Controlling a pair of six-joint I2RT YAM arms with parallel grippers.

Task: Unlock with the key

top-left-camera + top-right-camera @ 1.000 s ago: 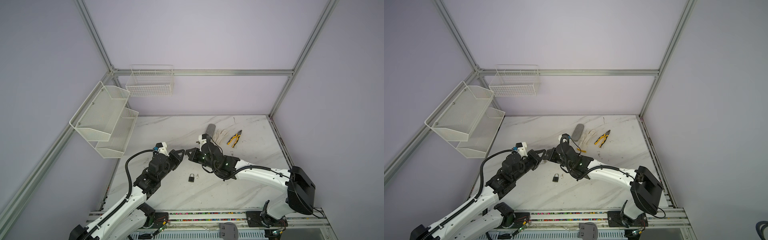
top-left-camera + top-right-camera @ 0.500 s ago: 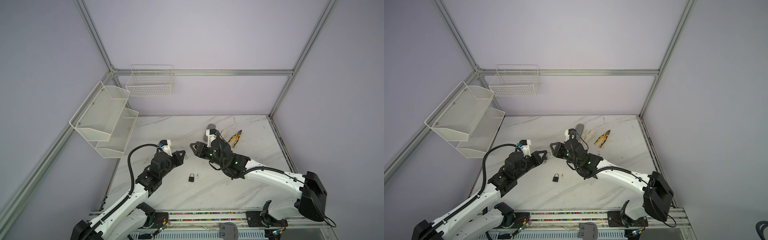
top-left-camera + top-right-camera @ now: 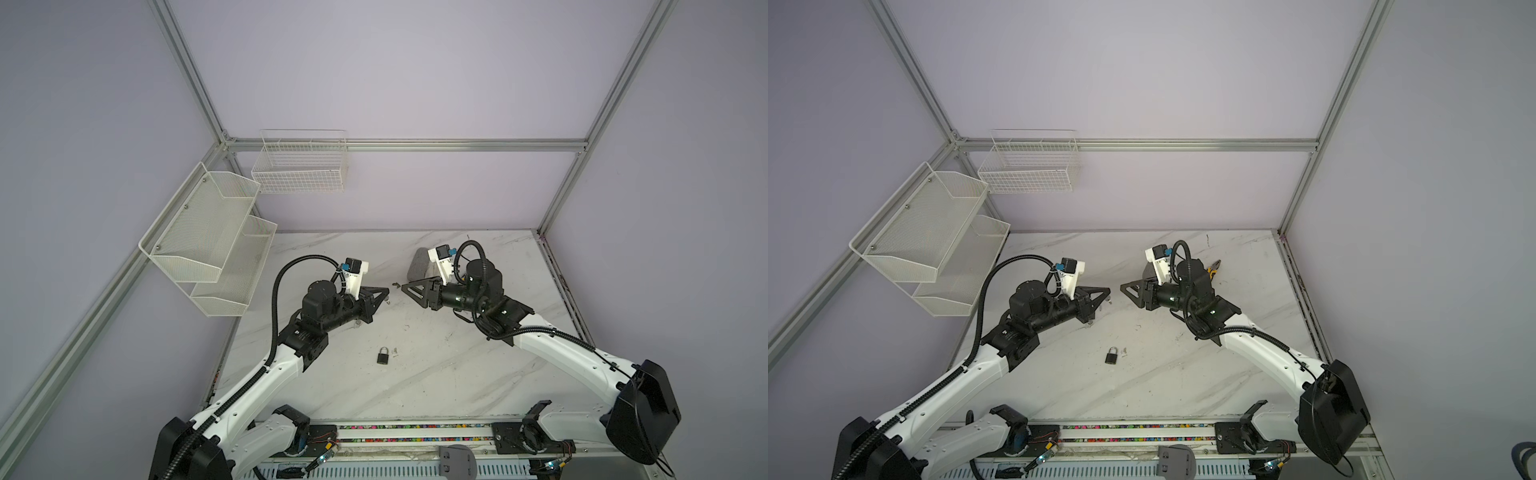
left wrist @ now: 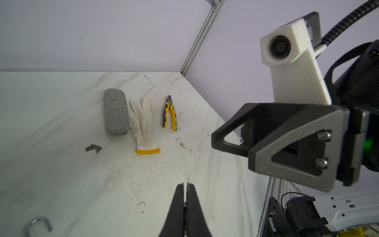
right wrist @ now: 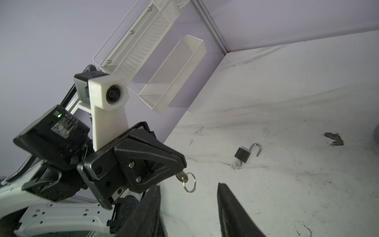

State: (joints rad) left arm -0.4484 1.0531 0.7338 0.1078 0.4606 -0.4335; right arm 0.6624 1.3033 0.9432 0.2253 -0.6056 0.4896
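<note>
Padlock, black body, silver shackle open, ringed key at base

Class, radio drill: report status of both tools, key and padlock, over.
Left tool shut on key. Right tool open, empty. Padlock flat on table, shackle open, second key at its base. Nothing in the way.

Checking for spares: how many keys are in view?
2. One key is pinched in the left gripper; another key sticks out of the open padlock lying on the table. More may be hidden.
</note>
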